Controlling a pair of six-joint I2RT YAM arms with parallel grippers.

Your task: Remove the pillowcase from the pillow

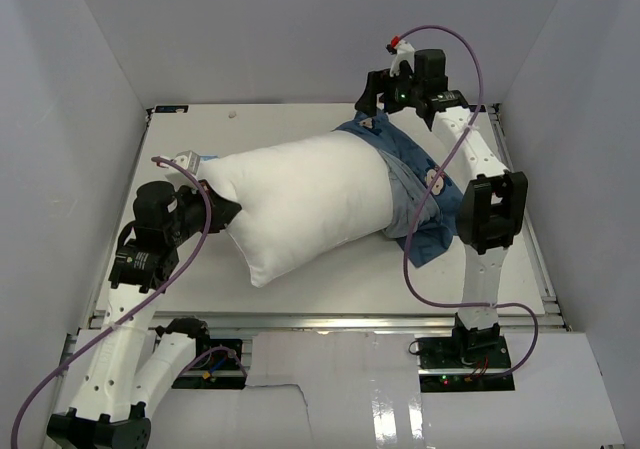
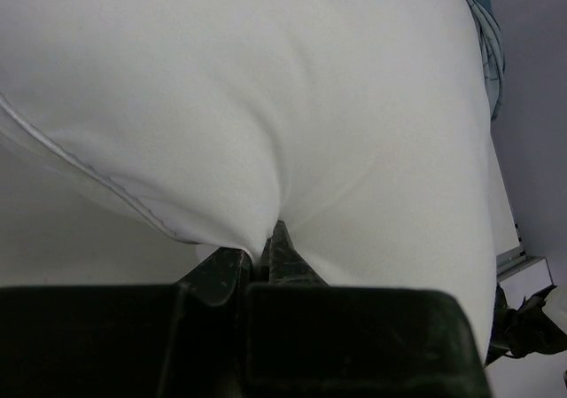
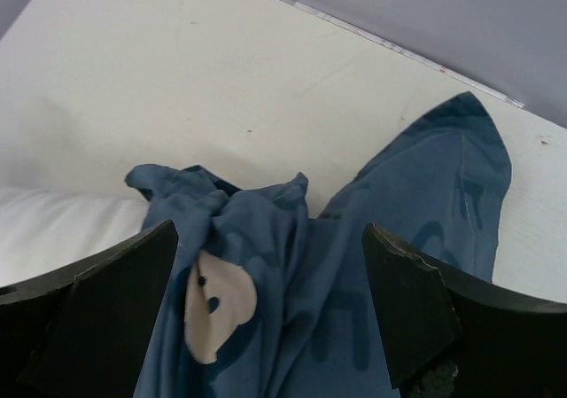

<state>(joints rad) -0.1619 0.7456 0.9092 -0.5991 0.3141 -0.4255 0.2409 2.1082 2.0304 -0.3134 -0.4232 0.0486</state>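
The white pillow (image 1: 300, 204) lies across the middle of the table, mostly bare. The blue pillowcase (image 1: 425, 194) is bunched round its right end. My left gripper (image 1: 215, 209) is shut on the pillow's left end; in the left wrist view the pillow (image 2: 266, 97) fills the frame and its fabric is pinched between the fingers (image 2: 282, 249). My right gripper (image 1: 385, 109) is open above the back left part of the pillowcase. In the right wrist view the crumpled pillowcase (image 3: 354, 283) with a pale mouse face lies between the spread fingers (image 3: 407, 300), untouched.
White walls enclose the table (image 1: 300, 129) on the left, back and right. A small light cable mount sits on the left arm's wrist. The right arm's purple cable (image 1: 425, 219) hangs over the pillowcase.
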